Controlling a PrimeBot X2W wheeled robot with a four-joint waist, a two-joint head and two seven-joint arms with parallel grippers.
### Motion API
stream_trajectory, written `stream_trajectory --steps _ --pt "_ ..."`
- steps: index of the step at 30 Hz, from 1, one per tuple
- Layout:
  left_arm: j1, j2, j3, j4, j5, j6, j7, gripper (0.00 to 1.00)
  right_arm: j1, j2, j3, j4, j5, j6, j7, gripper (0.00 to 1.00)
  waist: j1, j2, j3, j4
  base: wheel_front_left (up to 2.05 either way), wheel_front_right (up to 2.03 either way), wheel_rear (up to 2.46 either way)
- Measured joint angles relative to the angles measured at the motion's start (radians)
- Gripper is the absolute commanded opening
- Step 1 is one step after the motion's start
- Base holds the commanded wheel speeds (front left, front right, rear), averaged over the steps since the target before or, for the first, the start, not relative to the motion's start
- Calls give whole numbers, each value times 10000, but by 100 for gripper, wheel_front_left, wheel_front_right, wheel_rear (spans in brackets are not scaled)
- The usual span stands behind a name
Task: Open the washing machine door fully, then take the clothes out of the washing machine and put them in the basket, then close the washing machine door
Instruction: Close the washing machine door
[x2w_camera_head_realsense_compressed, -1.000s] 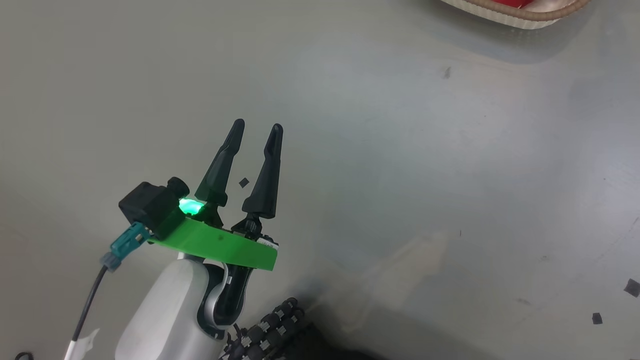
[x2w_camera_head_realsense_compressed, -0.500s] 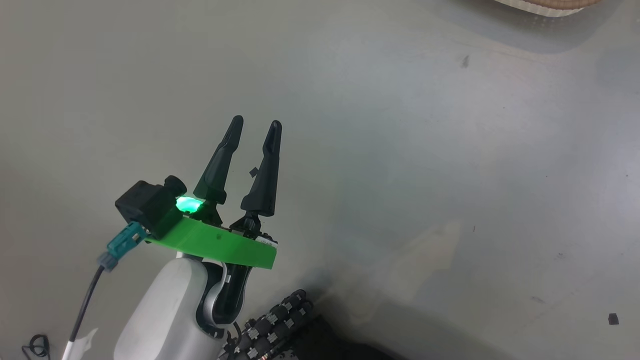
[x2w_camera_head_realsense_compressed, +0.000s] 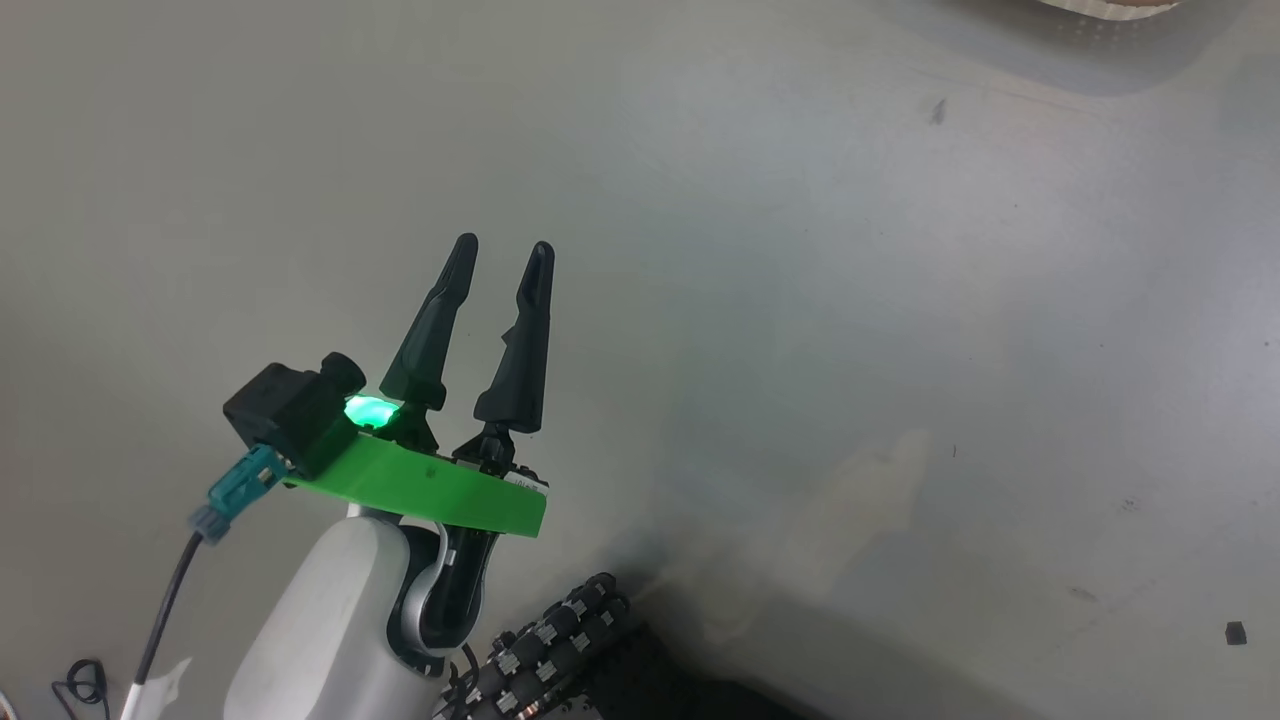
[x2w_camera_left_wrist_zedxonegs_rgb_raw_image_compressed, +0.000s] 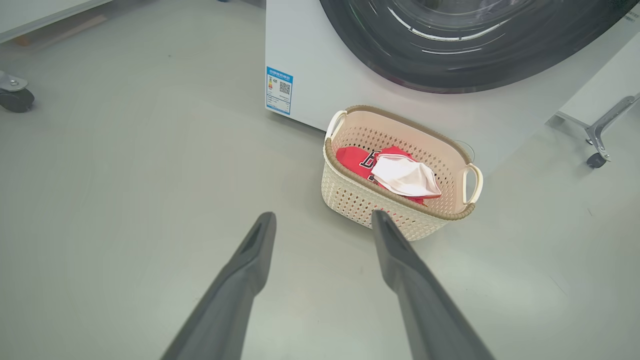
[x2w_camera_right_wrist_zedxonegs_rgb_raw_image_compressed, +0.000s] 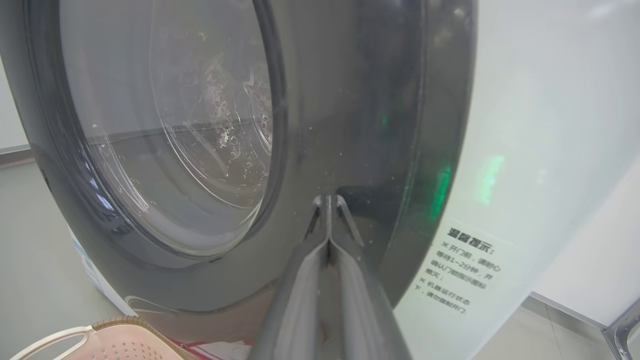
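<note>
Nearby, the basket (x2w_camera_left_wrist_zedxonegs_rgb_raw_image_compressed: 350, 200) sat just before the washer (x2w_camera_left_wrist_zedxonegs_rgb_raw_image_compressed: 310, 65), its long axis running along the washer's front, clothes (x2w_camera_left_wrist_zedxonegs_rgb_raw_image_compressed: 405, 175) heaped inside. The left gripper (x2w_camera_left_wrist_zedxonegs_rgb_raw_image_compressed: 322, 215) hung spread wide, holding nothing. The right gripper (x2w_camera_right_wrist_zedxonegs_rgb_raw_image_compressed: 327, 200), fingers pressed together, pointed at the black rim of the door (x2w_camera_right_wrist_zedxonegs_rgb_raw_image_compressed: 360, 100).

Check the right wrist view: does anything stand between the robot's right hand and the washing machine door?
Nothing visible does. The shut right hand has its tips at the black rim of the washing machine door, seemingly touching it. The basket sits lower, off to one side.
</note>
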Motion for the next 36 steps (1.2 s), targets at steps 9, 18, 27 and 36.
stream_trajectory --steps 9,18,27,36 --pt "-18 0 -105 48 -17 0 0 100 -190 36 115 491 -81 -10 -278 0 0 0 4 9 0 0 0" --pt "-334 -17 -376 293 6 0 0 100 516 -608 142 1053 -121 44 -1139 0 -1 1 -425 158 0 0 0" --pt "-357 -17 201 786 809 0 0 100 2040 -495 194 1478 136 270 -2117 0 0 0 -1348 -1 0 0 0" --pt "-314 31 725 1135 1386 0 0 100 3829 165 33 1524 777 359 -2330 0 0 0 -2457 -604 0 0 0"
